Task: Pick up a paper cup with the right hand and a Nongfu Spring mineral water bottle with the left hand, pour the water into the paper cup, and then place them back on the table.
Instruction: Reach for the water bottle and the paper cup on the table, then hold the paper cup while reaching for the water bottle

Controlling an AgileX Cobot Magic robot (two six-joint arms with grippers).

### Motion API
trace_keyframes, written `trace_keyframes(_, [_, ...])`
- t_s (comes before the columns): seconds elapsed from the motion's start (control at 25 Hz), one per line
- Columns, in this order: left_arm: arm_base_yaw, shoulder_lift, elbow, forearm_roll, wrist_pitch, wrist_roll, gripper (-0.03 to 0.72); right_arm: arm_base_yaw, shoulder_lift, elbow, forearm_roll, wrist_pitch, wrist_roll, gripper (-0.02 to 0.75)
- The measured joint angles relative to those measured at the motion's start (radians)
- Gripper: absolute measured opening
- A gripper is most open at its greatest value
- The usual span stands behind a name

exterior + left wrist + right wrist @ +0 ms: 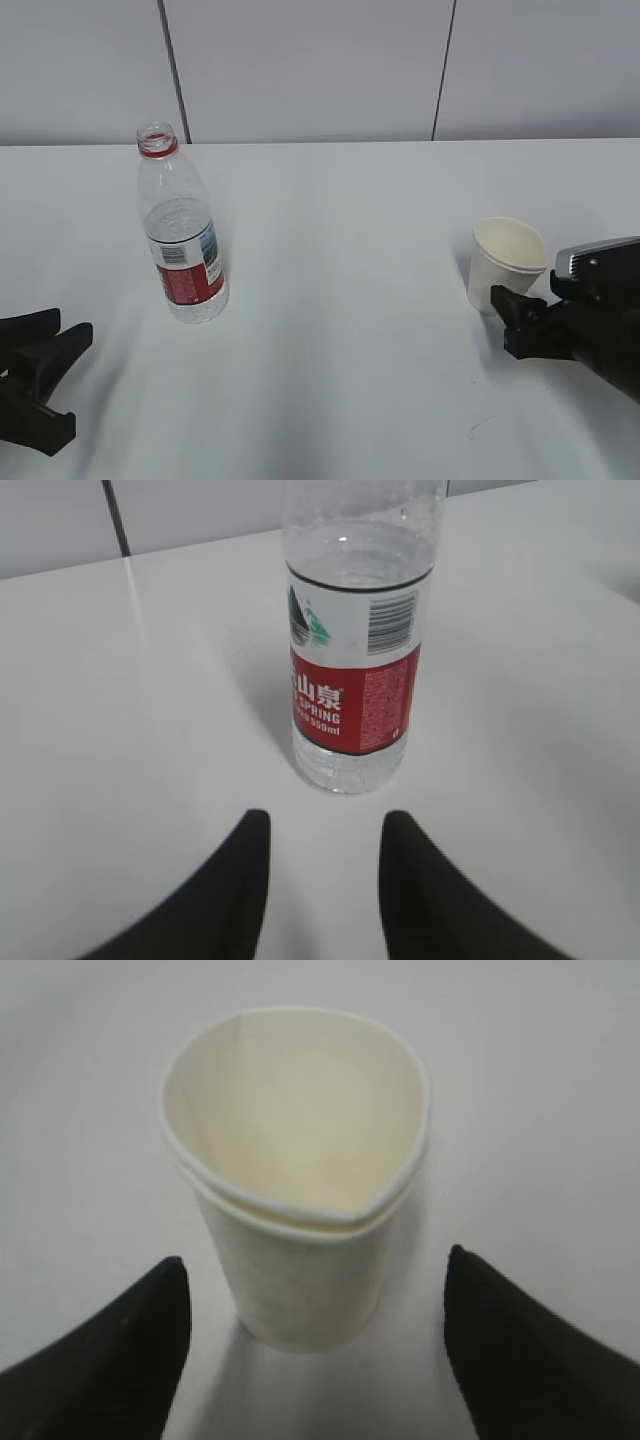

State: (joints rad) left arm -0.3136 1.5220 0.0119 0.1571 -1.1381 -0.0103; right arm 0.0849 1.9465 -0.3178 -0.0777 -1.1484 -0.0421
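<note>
This is the approach step — neither thing has been picked up yet. The paper cup (507,262) stands upright on the white tabletop (350,300) on the right side, and the right end effector (315,1345) has its two black fingers (115,1360) spread wide, one on either side of the cup's lower wall, with clear gaps to the paper on both sides; released, grasping nothing. The cup looks empty, and its rim seems doubled and a little pinched toward the camera, as if two cups were nested, though I cannot be sure.

The Nongfu Spring mineral water bottle (181,240) stands upright on the left half of the tabletop, uncapped, its red neck ring showing, with the water level near the top of its label. The left end effector (320,880) is low at the near edge, also released — its fingers are parted and aimed at the bottle's base, but the bottle is still ahead of the tips, not between them.

As I judge it, the right arm needs only a gentle close, since thin paper will crush; the left must first advance until the bottle sits between its fingers, then close around the labelled body and lift without tipping it
</note>
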Motion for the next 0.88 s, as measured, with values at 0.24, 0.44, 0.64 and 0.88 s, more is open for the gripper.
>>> trace_keyframes(0.24, [0.0,0.0,0.0,0.0,0.0,0.0,0.24,0.0,0.057,-0.072,0.0,0.0,0.001,0.588])
trace_keyframes(0.44, [0.0,0.0,0.0,-0.002,0.0,0.0,0.24,0.0,0.096,-0.125,-0.001,0.0,0.008,0.588])
trace_keyframes(0.64, [0.0,0.0,0.0,-0.007,0.0,0.0,0.24,0.0,0.138,-0.171,-0.006,0.0,0.017,0.589])
trace_keyframes(0.88, [0.0,0.0,0.0,-0.03,0.0,0.0,0.246,0.0,0.157,-0.208,-0.01,0.0,0.019,0.589])
